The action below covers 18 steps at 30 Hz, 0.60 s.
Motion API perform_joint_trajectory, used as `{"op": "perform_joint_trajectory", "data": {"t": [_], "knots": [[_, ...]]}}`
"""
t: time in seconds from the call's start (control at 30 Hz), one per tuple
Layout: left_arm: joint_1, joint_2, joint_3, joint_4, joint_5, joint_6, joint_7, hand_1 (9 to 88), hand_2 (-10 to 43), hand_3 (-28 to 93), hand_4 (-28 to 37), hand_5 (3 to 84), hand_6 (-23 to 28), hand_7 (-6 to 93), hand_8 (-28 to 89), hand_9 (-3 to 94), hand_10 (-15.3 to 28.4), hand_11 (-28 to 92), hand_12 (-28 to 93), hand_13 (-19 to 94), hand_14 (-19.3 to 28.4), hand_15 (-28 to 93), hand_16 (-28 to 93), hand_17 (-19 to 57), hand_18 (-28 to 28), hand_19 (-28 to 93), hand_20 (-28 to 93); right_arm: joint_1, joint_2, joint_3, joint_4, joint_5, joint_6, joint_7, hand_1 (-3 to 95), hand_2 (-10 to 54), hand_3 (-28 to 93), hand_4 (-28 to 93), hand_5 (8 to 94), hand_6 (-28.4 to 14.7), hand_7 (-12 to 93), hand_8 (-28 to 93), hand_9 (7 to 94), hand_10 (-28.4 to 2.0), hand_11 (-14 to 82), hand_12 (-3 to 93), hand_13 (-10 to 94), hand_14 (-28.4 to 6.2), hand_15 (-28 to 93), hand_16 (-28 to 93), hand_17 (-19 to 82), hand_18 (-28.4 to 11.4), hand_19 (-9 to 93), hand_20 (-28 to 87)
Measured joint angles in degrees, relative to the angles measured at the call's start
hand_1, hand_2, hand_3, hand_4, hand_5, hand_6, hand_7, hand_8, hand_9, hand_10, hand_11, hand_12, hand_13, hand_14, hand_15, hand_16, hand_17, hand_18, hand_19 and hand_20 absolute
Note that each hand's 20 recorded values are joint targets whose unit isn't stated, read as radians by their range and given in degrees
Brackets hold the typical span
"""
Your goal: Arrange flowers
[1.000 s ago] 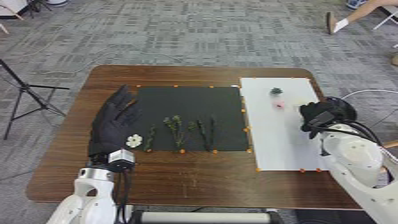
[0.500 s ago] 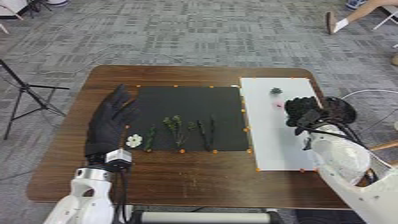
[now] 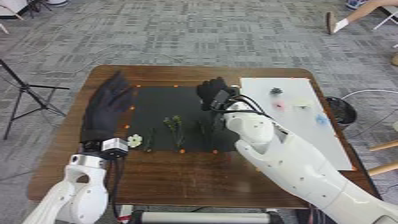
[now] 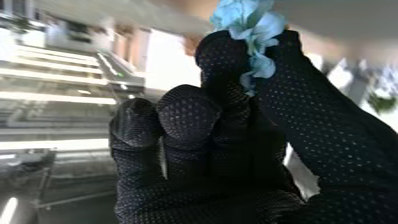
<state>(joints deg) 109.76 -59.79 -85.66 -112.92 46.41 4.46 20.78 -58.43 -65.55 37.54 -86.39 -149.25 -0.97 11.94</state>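
Note:
My right hand [image 3: 213, 94] is over the black mat [image 3: 165, 102], near its upper right part. In the right wrist view, the thumb and a finger of my right hand [image 4: 244, 107] pinch a pale blue flower [image 4: 253, 30]. My left hand [image 3: 107, 107] is held up above the table along the mat's left side with straight fingers. A white flower [image 3: 134, 140] is at the mat's lower left, beside green stems [image 3: 175, 127]. On the white sheet [image 3: 298, 145] lie a dark green piece [image 3: 276, 91], a pink flower [image 3: 279, 106], a pale yellowish one [image 3: 303, 103] and a light blue one [image 3: 322, 119].
Small orange markers line the mat and sheet on the brown table [image 3: 178, 185]. A black round container [image 3: 341, 111] stands beyond the table's right edge. A black tripod [image 3: 34, 95] is off to the left.
My right hand has swung left from the white sheet to the black mat, uncovering the pale yellowish and light blue flowers. My left hand has shifted slightly farther from the robot.

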Motion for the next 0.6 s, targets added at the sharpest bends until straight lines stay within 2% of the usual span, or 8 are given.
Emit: {"op": "perform_joint_trajectory", "data": {"t": [0.17,0.37,0.47,0.6], "knots": [[-4.6,0.88,1.0,0.56,0.11,0.06,0.37,24.0,-1.8,68,-27.6,28.1,1.7,20.1,-11,26.9,11.5,15,17,23,14.9,20,4,-11.3,21.4,45,6,0.6,-8.7,-0.4,1.9,-1.2,-1.0,-0.6,48.8,-9.5,83,-22,68.3,1.0,51,4,80.1,-6.4,30.4,55.0,68,-7.6,73,43,37,-18.9,93,53],[-9.0,1.43,2.37,1.4,0.11,-0.13,1.01,24.1,-1.7,68,-27.4,28.4,1.7,19.9,-11,27.0,11.5,15,16,23,14.8,20,4,-11.1,21.5,45,6,0.0,-14.8,-1.2,5.2,-2.4,-1.8,-1.1,49.4,-9.5,82,-23,68.0,1.1,51,3,79.9,-6.0,29.7,54.7,68,-7.3,73,43,37,-18.7,93,54],[-10.7,1.42,3.07,1.6,0.11,-0.28,1.25,24.0,-1.7,68,-27.4,28.5,1.7,19.9,-11,27.0,11.5,15,16,23,14.8,20,4,-11.1,21.6,45,6,-0.5,-16.4,-1.3,6.5,-3.0,-1.9,-1.7,49.4,-9.5,82,-23,67.7,1.4,51,3,79.9,-5.9,29.3,54.3,68,-7.5,73,43,37,-18.6,93,54],[-11.9,1.33,3.33,1.6,0.26,-0.58,1.43,24.1,-1.7,68,-27.3,28.6,1.7,19.8,-11,27.0,11.5,15,16,23,14.7,20,4,-11.1,21.6,45,6,-0.9,-17.3,-1.4,7.5,-4.1,-1.5,-2.4,49.3,-9.5,82,-24,67.5,1.6,51,3,79.8,-5.6,29.3,54.4,68,-7.6,73,43,36,-18.6,93,54]]}}
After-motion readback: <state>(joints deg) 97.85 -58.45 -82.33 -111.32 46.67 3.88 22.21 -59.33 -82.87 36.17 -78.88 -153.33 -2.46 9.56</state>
